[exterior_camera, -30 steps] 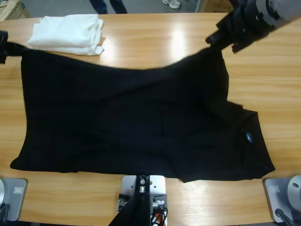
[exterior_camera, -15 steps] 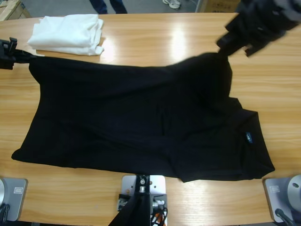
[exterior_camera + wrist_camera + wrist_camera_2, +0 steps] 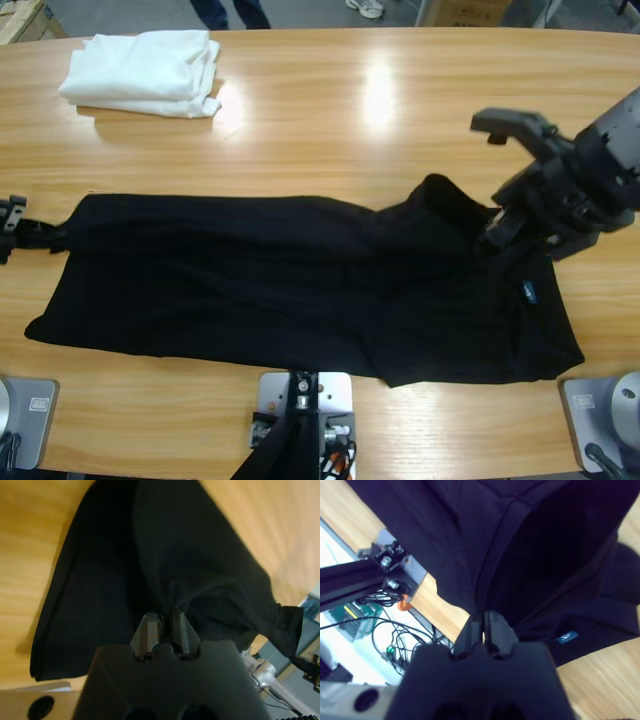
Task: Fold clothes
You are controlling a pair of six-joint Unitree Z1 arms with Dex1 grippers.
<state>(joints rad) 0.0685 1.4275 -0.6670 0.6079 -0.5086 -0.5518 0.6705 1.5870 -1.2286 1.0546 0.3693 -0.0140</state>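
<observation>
The black polo shirt [image 3: 300,285] lies across the wooden table [image 3: 350,120], folded over lengthwise, its small blue neck tag [image 3: 529,292] at the right. My left gripper [image 3: 15,228] sits at the shirt's far-left corner, shut on a pinch of the black cloth [image 3: 150,570]; the left wrist view shows its jaws [image 3: 163,630] closed with fabric bunched at the tips. My right gripper [image 3: 495,232] is well above the shirt's upper right, near the collar, shut on a fold of black fabric [image 3: 520,555]. The blue tag [image 3: 566,637] shows beside those jaws.
A white folded garment pile [image 3: 145,70] rests at the table's back left. A person's legs and shoes [image 3: 300,10] show beyond the far edge. Bare wood lies between the pile and the shirt and along the right end.
Both grippers have carried the shirt's far edge toward the near side and lowered it. The cloth now lies doubled over, narrower front to back. The right arm carried the held cloth toward the near side, still well above the table.
</observation>
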